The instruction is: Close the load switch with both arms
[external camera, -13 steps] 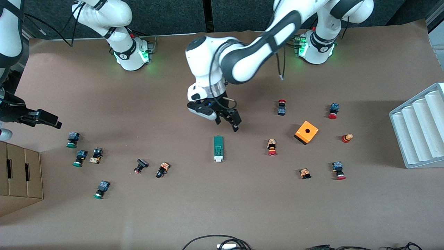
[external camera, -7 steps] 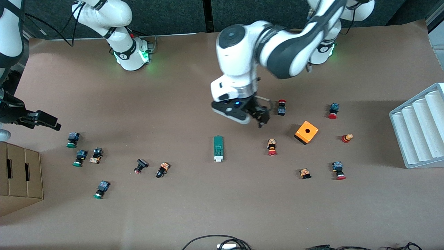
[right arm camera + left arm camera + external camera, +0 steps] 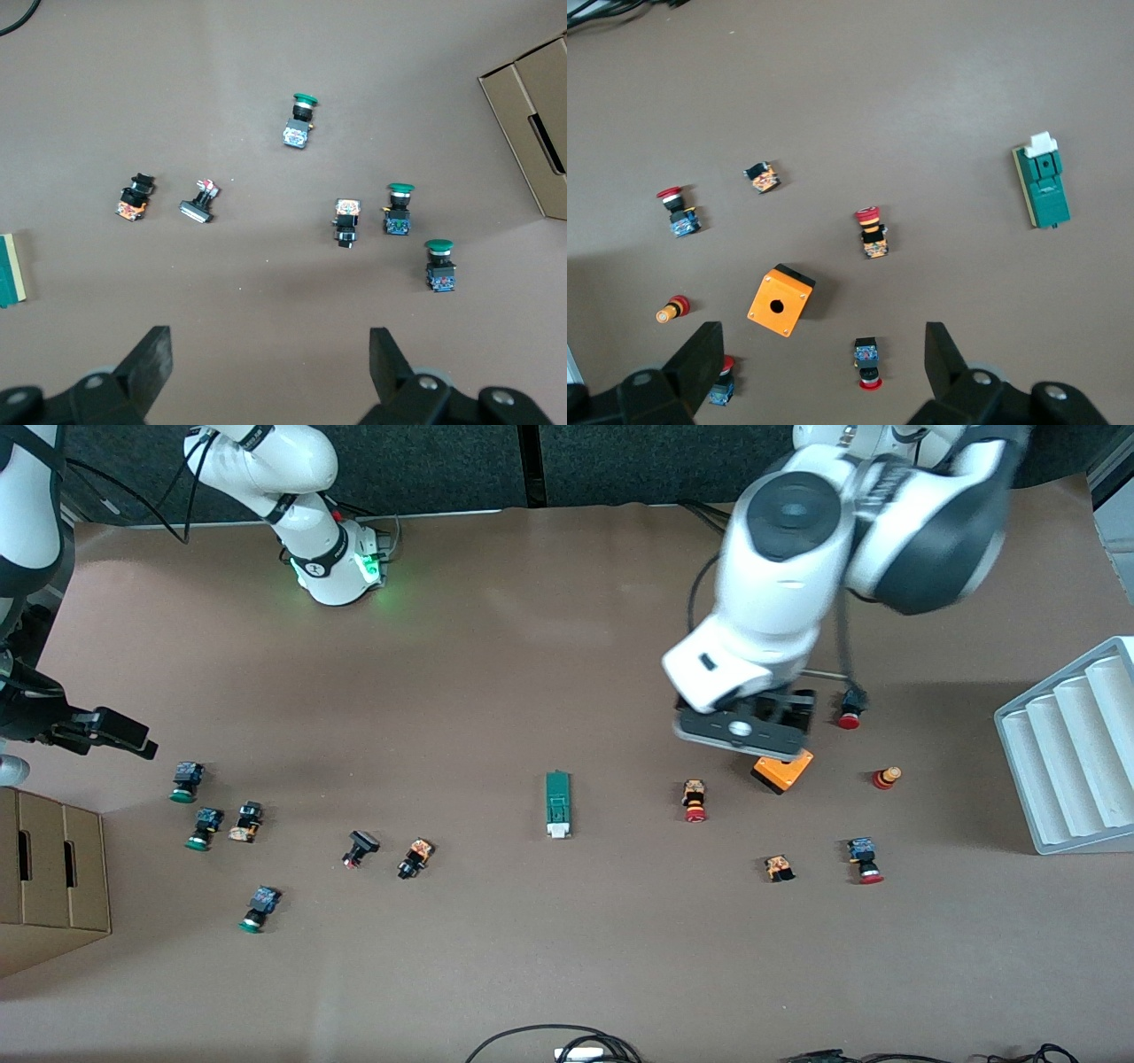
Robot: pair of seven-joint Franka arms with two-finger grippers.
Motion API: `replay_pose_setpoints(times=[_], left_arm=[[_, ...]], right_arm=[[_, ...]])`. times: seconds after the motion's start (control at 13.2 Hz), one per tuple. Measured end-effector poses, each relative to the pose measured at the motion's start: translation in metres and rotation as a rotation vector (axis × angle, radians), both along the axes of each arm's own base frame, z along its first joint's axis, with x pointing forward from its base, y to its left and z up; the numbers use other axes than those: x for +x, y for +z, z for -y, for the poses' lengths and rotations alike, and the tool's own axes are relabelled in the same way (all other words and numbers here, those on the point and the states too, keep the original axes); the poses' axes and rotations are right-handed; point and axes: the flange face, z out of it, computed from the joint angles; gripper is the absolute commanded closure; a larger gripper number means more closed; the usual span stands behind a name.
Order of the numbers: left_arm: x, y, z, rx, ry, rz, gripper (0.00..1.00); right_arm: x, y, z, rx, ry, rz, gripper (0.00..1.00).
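Lying flat on the brown table [image 3: 567, 957] near its middle, the load switch [image 3: 557, 804] runs its long axis toward and away from the front camera, its white sliding piece [image 3: 557, 831] at the end nearer that camera and its dark-green body pointing toward the robots' bases. The left gripper [image 3: 822, 354] hangs over the orange cube box [image 3: 785, 771] with its fingers spread wide and nothing between them. The right gripper [image 3: 270, 354] waits spread apart and empty above the green-capped push buttons [image 3: 397, 208] at the right arm's end of the table, near a cardboard box [image 3: 49, 872].
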Motion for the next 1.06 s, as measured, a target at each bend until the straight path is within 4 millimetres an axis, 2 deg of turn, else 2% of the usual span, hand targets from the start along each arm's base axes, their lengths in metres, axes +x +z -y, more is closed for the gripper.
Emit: replay_pose_setpoints(times=[0.3,0.61,0.83,0.99,1.06], left_arm=[[0.022,0.012,-0.061,-0.033,0.019,-0.021,0.00],[0.030,0.019,-0.112,-0.024,0.036,-0.058,0.00],[0.028,0.028,-0.152,-0.060,0.050,-0.073,0.00],[0.019,0.025,-0.189,-0.057,0.060,-0.058,0.00],[0.011,0.020,-0.201,-0.055,0.067,-0.041,0.00]], right_arm=[[0.000,0.000,0.000,0.000,0.001,0.000,0.00],[0.000,0.000,-0.001,0.000,0.002,0.000,0.00],[0.000,-0.001,-0.002,0.000,0.003,-0.001,0.00],[0.001,-0.001,-0.002,0.000,0.003,-0.001,0.00],[0.000,-0.001,-0.002,0.000,0.003,-0.002,0.00]])
